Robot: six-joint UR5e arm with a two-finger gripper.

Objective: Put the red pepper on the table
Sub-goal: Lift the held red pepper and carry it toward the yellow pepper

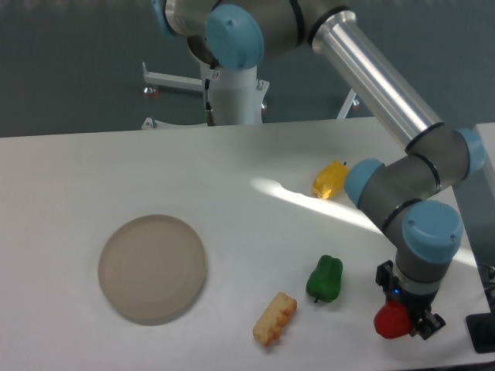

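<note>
The red pepper (390,322) is glossy and rounded, low over the white table (232,170) near its front right edge. My gripper (405,317) comes down from above and is shut on the pepper, its dark fingers on either side of it. Whether the pepper touches the tabletop I cannot tell. Part of the pepper is hidden behind the gripper.
A green pepper (325,278) lies just left of the gripper. A yellow pepper (331,178) sits farther back. A ridged tan food piece (274,318) lies near the front edge. A round beige plate (152,267) is at the left. A dark object (483,334) stands at the right edge.
</note>
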